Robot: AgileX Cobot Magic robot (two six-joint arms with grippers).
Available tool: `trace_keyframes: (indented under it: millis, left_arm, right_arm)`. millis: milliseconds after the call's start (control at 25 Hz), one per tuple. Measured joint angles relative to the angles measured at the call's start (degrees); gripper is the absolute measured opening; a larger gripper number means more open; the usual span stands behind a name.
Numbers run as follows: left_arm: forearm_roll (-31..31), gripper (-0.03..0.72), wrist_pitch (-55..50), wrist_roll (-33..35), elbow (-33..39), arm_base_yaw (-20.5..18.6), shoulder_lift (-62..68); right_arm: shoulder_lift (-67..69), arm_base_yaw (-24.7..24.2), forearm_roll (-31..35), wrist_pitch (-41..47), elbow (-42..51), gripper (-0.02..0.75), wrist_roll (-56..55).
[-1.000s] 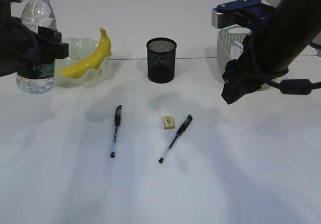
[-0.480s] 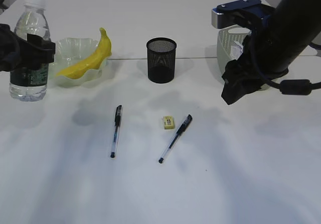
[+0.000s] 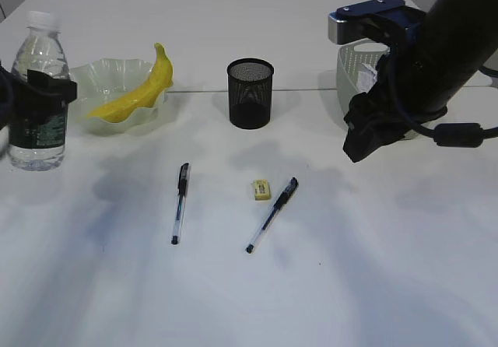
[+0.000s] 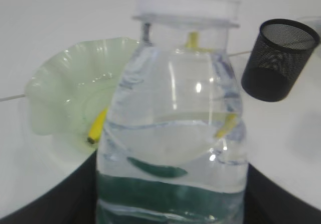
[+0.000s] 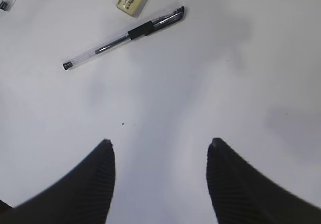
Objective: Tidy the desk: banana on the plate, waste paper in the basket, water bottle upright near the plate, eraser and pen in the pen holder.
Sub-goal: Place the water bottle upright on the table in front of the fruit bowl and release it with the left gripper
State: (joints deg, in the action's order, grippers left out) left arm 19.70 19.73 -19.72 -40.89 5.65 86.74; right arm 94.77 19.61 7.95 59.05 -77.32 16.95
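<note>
Water bottle (image 3: 36,90) upright at far left of counter (image 3: 350,269), left gripper (image 3: 47,90) jaws clamped round its label, just left of green plate (image 3: 109,75) holding banana (image 3: 140,90). Right gripper (image 5: 159,156) jaws spread wide, nothing between, above counter. Two pens (image 3: 180,203) (image 3: 271,215) and eraser (image 3: 261,189) lie before mesh pen holder (image 3: 250,92). Basket (image 3: 358,67) behind right arm.

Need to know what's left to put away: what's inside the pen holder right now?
The pen holder shows no pen sticking out; both pens and the eraser lie on the table. Its dark mesh hides the bottom, so I can't confirm it's empty.
</note>
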Motion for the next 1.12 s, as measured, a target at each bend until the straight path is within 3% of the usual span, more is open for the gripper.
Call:
trace_keyframes:
  millis: [120, 240, 680, 1120]
  left_arm:
    - [15.3, 0.415, 6.0, -11.7, 0.0, -2.8, 3.1]
    - [21.6, 0.415, 10.9, -14.9, 0.0, -5.3, 5.4]
    - [23.1, 0.415, 19.3, -8.3, 0.0, -7.4, 9.5]
    - [17.5, 0.415, 34.0, -0.8, 0.0, -7.4, 18.1]
  right_arm:
    - [0.0, 0.0, 0.0, 0.0, 0.0, 0.428, 0.0]
    - [0.0, 0.0, 0.0, 0.2, 0.0, 0.428, 0.0]
    - [0.0, 0.0, 0.8, 0.2, 0.0, 0.428, 0.0]
    - [0.0, 0.0, 1.3, 0.9, 0.0, 0.428, 0.0]
